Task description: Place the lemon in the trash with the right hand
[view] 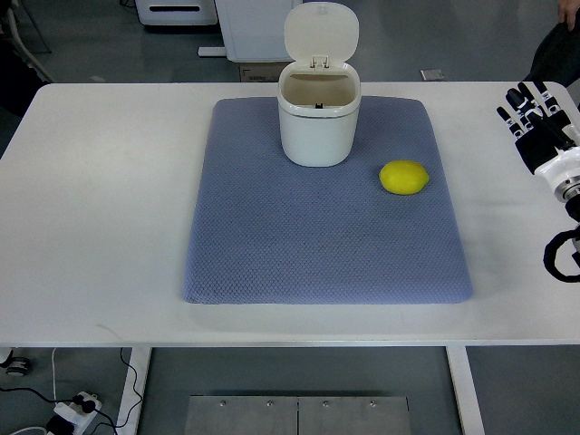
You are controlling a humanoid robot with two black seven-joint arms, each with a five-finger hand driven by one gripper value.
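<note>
Hand first: the right hand [539,122] sat at the table's [100,227] right edge, toward the far right corner, its arm coming in from the right side of the pic. Fingers [518,101] were black w/ white segments, extended and a bit spread, pointing toward the far edge. It held nothing. A black cable loop [562,254] hung off the forearm, nearer the front.

Lemon [404,177] lay well apart from the hand, on the blue-grey mat [317,245], close to the mat's right edge and about midway front to back. It rested on its side, touching nothing but the mat.

Trash bin [317,113], small, white, stood upright at the mat's far edge, roughly centred, to the left of the lemon and beyond it, near but not touching. Its flip lid [321,32] was up, hinged at the back, so the inside showed; contents couldn't be made out beyond a dark spot at the front rim.

Mat covered the table's middle; white tabletop was bare around it. Floor at the front left corner showed a power strip [72,410] w/ cords.
</note>
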